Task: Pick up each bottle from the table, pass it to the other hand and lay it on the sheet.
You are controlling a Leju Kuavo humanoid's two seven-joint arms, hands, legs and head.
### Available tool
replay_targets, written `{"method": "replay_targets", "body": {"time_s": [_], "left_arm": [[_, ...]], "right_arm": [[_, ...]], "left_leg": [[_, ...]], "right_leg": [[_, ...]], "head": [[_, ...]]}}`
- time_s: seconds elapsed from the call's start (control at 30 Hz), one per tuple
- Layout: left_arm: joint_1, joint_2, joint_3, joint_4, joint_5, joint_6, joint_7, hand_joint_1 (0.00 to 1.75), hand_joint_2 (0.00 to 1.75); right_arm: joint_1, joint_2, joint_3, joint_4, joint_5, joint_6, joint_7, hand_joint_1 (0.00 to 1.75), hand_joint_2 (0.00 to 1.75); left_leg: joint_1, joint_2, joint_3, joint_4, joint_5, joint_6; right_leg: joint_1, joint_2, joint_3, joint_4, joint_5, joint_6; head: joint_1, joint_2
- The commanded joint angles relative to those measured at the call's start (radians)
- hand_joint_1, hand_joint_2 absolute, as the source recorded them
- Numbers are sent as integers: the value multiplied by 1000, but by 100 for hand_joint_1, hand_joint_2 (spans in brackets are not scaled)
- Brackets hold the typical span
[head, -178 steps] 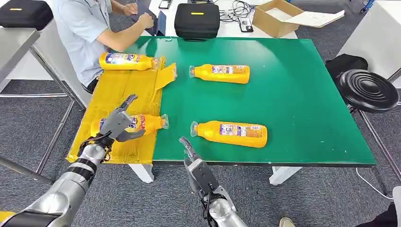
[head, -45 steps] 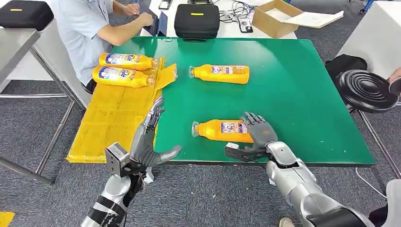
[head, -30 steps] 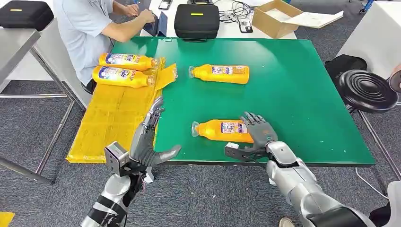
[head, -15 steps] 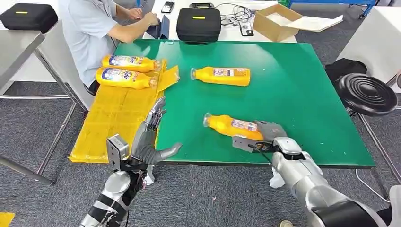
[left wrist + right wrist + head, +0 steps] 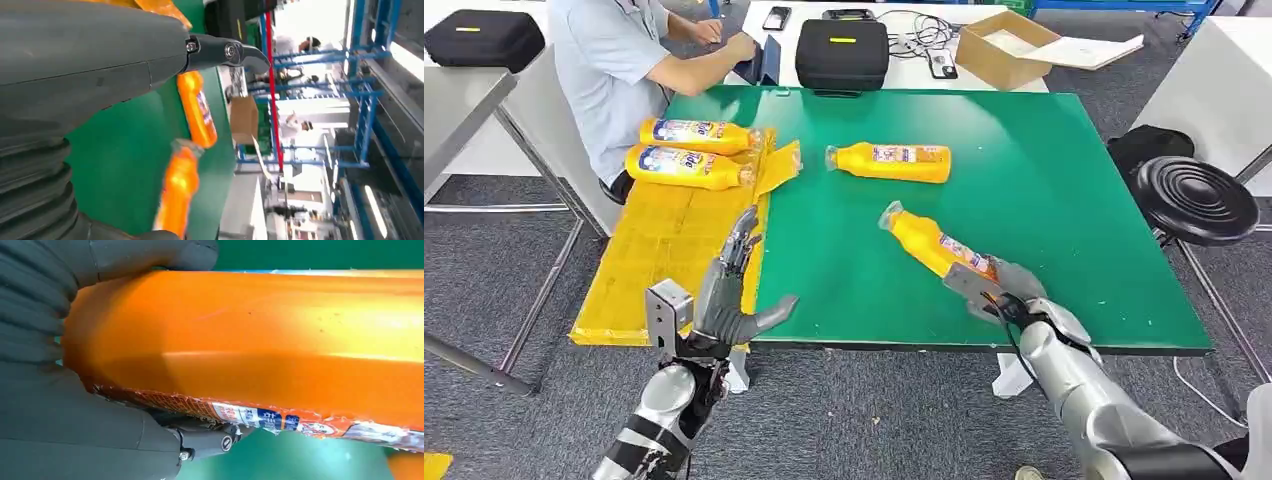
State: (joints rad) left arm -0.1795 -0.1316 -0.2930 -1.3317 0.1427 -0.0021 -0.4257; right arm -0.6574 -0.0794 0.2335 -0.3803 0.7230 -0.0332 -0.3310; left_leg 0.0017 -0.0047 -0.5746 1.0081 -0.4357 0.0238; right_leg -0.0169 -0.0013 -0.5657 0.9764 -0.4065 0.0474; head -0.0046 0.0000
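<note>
Green table point(image 5: 1064, 200): right hand point(image 5: 1009, 290) grips orange bottle point(image 5: 934, 245) base, neck tilted up.

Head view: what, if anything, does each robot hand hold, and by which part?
Right hand grips the orange plastic bottle at its base end; left hand holds nothing.

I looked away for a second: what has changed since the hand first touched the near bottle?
The right hand has gripped the near bottle by its base and swung its cap end up off the table. The left hand stays open; the far bottle and the two on the sheet are unmoved.

Grey carpet floor point(image 5: 514, 260), black stool point(image 5: 1196, 199)
</note>
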Motion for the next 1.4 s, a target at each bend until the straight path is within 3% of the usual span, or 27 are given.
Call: {"method": "replay_targets", "body": {"time_s": [0.03,0.1,0.13,0.17,0.27,0.37,0.4,0.53,0.7,0.93,1.23,1.4], "left_arm": [[2,-39,78,69,48,205,120,0,175],[-6,-46,86,134,96,257,148,0,175],[-17,-52,76,188,67,373,142,0,175],[-21,-57,66,219,81,388,135,0,0],[0,-41,-4,206,161,320,126,0,0],[21,-32,-37,165,157,315,125,0,0],[24,-26,-47,153,156,310,126,0,175],[57,39,-158,75,129,131,129,0,175],[68,34,-150,65,112,128,126,0,175],[84,37,-245,-27,-36,41,30,0,175],[93,6,-185,-49,25,8,32,0,175],[107,-15,-153,-80,181,-85,60,0,175]], "right_arm": [[181,173,-91,-272,-191,19,-186,175,175],[253,189,-34,-438,-244,19,-188,175,175],[301,199,-10,-536,-299,16,-191,175,175],[334,209,1,-600,-342,13,-190,175,175],[404,223,27,-741,-468,-26,-192,175,175],[423,218,42,-779,-493,-31,-190,175,175],[424,218,41,-781,-505,-31,-193,175,175],[442,234,126,-802,-548,26,-203,175,175],[443,237,155,-803,-556,13,-196,175,175],[416,237,324,-733,-499,57,-205,175,175],[405,223,411,-716,-420,41,-207,175,175],[410,223,464,-671,-366,17,-225,175,175]], "left_leg": [[2,7,0,-1,-1,-2],[2,8,-1,-2,0,-3],[2,6,-1,-2,0,-2],[2,6,-3,-2,0,-3],[2,1,-8,-2,1,-4],[3,-2,-15,0,1,-5],[3,-1,-16,0,2,-5],[3,1,-22,0,2,-5],[2,3,-22,-1,1,-5],[3,2,-23,0,1,-5],[3,2,-23,-1,1,-5],[3,1,-25,-1,2,-5]], "right_leg": [[2,6,-2,-1,2,-4],[3,7,-4,-2,2,-5],[2,6,-4,-1,2,-5],[3,6,-7,-1,2,-6],[4,1,-11,0,0,-5],[4,-1,-16,3,-1,-4],[4,0,-17,3,-1,-4],[3,1,-23,3,0,-4],[2,3,-24,3,0,-5],[3,2,-25,3,0,-4],[3,2,-25,2,0,-4],[3,1,-26,2,0,-4]], "head": [[0,0],[0,0],[0,0],[0,0],[-1,0],[0,0],[-1,0],[0,0],[0,0],[0,0],[0,0],[0,0]]}}
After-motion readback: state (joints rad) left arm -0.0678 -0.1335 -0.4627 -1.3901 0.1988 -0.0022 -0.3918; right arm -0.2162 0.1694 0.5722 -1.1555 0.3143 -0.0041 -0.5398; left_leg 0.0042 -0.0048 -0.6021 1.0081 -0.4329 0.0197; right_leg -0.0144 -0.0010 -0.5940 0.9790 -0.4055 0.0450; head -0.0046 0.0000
